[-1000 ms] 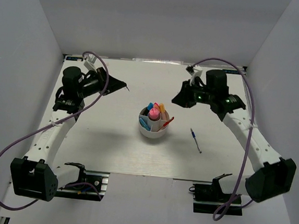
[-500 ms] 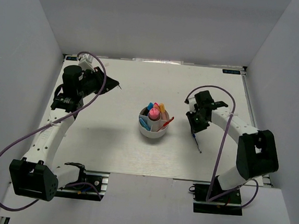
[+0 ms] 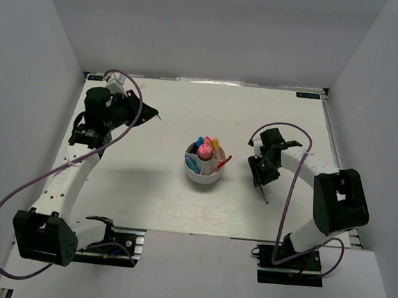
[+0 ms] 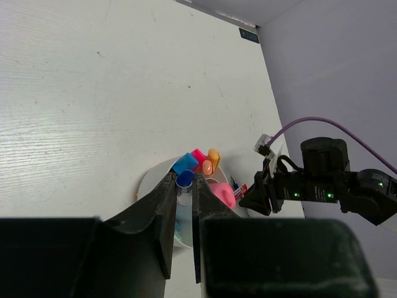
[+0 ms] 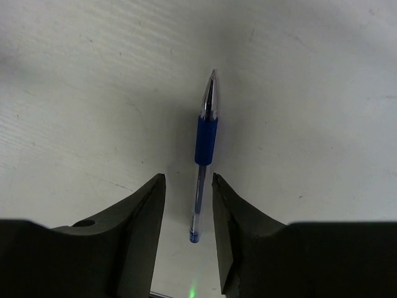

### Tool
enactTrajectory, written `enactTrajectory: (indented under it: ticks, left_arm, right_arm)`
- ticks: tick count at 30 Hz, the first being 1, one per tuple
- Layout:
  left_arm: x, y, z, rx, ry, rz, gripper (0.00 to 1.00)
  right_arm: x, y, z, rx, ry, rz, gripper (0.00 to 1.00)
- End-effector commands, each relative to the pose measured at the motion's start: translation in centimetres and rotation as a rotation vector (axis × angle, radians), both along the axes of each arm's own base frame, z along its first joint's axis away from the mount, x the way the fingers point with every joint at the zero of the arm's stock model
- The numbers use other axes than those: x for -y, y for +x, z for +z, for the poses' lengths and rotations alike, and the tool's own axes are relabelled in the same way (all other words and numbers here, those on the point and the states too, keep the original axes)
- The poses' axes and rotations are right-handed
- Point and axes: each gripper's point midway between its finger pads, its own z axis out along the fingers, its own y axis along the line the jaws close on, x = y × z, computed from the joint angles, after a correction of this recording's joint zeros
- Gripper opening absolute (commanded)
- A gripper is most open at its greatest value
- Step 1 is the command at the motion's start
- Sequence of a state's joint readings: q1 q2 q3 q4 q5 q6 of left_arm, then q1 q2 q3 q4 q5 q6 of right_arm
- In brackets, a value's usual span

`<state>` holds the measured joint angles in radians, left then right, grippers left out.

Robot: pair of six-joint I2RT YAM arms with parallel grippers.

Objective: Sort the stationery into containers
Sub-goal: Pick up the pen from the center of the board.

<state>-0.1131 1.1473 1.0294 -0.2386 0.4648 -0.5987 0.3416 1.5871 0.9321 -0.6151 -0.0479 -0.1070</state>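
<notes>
The white cup (image 3: 202,181) stands mid-table holding pink (image 3: 204,150), orange (image 3: 215,145) and blue (image 3: 199,141) highlighters and a red pen (image 3: 224,161). To its right a thin blue pen (image 3: 264,195) lies flat on the table. My right gripper (image 3: 259,175) hangs low over it. In the right wrist view the blue pen (image 5: 205,139) lies lengthwise between the open fingers of that gripper (image 5: 188,180), touching neither. My left gripper (image 3: 153,113) hovers at the back left, shut on another pen. From the left wrist view the cup (image 4: 149,183) shows beyond the gripper (image 4: 184,180).
Grey walls enclose the table on three sides. Purple cables loop off both arms. The right arm's elbow (image 3: 339,203) is folded near the table's right edge.
The right arm swung from the back right down over the blue pen, and its jaws have spread wider. The left arm barely shifted.
</notes>
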Motion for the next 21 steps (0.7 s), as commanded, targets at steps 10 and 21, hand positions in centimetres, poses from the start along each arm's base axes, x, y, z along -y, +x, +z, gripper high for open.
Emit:
enactTrajectory:
  ticks: [10, 21]
  left_arm:
    - [0.5, -0.2, 0.4, 0.013, -0.017, -0.038, 0.00]
    - [0.6, -0.3, 0.0, 0.002, -0.023, -0.042, 0.00]
  right_arm:
    - [-0.9, 0.8, -0.3, 0.087, 0.081, 0.009, 0.32]
    - [-0.3, 0.8, -1.6, 0.058, 0.051, -0.017, 0.28]
